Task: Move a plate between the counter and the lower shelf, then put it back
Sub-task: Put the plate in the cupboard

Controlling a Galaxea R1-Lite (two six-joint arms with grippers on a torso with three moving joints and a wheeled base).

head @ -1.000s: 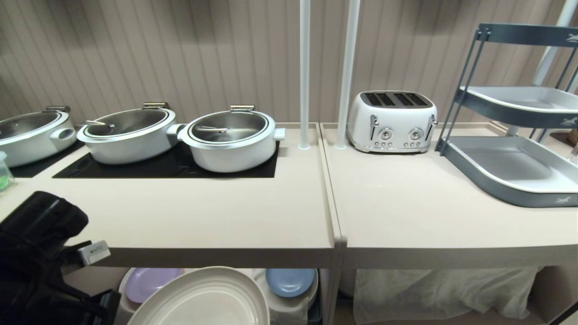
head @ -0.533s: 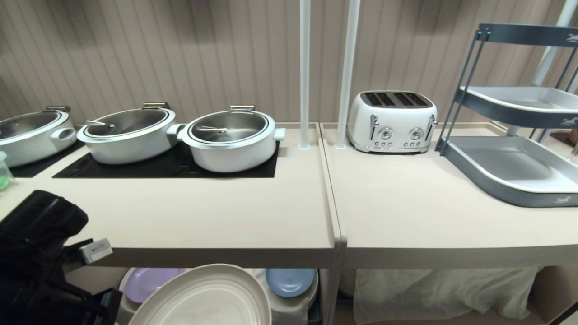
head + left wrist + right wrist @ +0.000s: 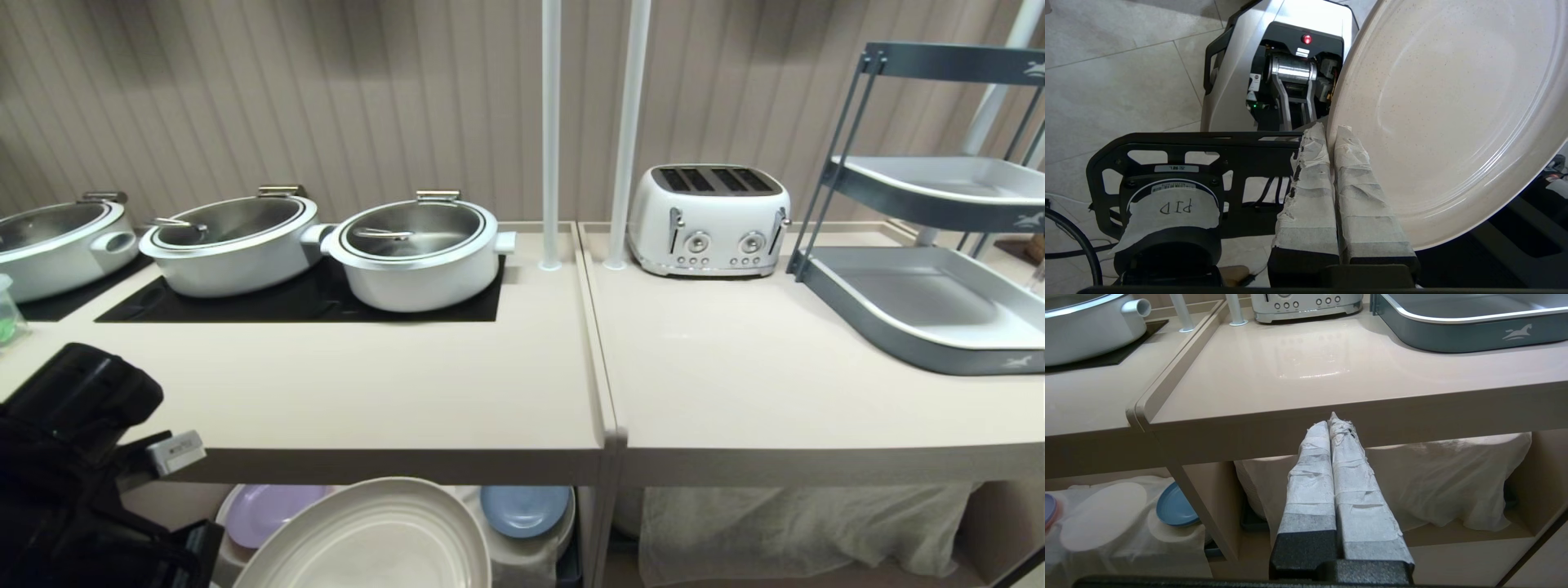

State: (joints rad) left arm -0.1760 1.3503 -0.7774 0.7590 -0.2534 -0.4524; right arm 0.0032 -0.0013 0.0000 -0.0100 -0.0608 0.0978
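We find the left gripper (image 3: 1331, 134) clamped on the rim of the plate (image 3: 371, 539), held tilted before the lower shelf (image 3: 522, 555), below the counter (image 3: 367, 392); right gripper (image 3: 1333, 424) closed, empty; placing it remains, we judge.

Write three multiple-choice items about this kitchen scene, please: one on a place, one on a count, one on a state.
1. Where is the cream plate?
A. flat on the counter
B. in front of the lower shelf, below the counter edge
C. beside the toaster

2. How many lidded pots stand at the cooktop?
A. one
B. three
C. five

3. How does the left gripper stand?
A. shut on the plate's rim
B. wide open
C. holding a cloth

Answers: 1 B, the head view shows the plate under the counter edge; 2 B, three pots in a row; 3 A, the left wrist view shows the jaws pinching the rim.
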